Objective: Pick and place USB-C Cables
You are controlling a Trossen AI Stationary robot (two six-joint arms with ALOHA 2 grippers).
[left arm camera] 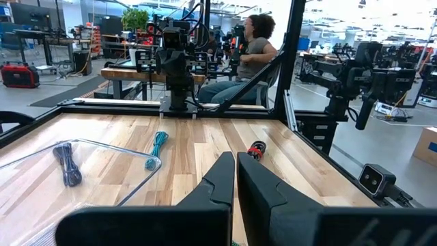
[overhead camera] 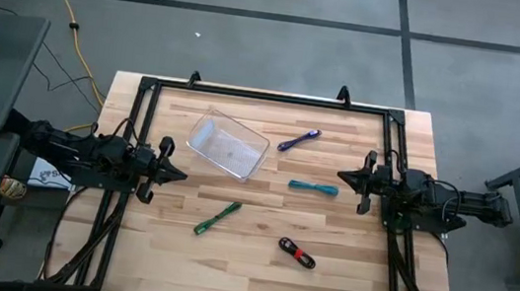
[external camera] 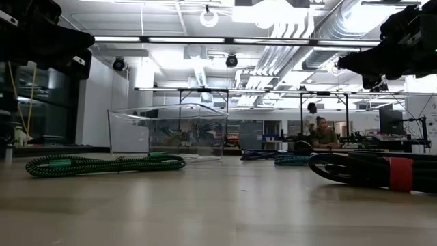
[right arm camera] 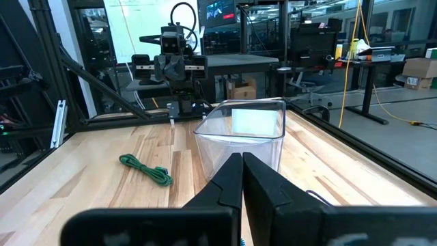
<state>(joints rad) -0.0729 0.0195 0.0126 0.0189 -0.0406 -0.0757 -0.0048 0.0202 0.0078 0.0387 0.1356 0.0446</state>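
Four bundled cables lie flat on the wooden table: purple [overhead camera: 298, 140] toward the far side, teal [overhead camera: 314, 187] at centre right, green [overhead camera: 217, 217] near the middle, and black with a red band [overhead camera: 296, 253] toward the near edge. A clear plastic bin [overhead camera: 228, 145] stands left of the purple cable. My left gripper [overhead camera: 183, 175] hovers at the table's left edge, shut. My right gripper [overhead camera: 341, 176] hovers at the right edge, shut, its tips close to the teal cable. Neither touches anything. The left wrist view shows the purple [left arm camera: 67, 162], teal [left arm camera: 157, 148] and black [left arm camera: 256, 149] cables beyond the shut fingers.
A black metal frame [overhead camera: 266, 96] runs along the table's far, left and right sides. Bare wood lies between the cables and toward the near edge. Beyond the table, a seated person [left arm camera: 249, 51] and other workbenches show.
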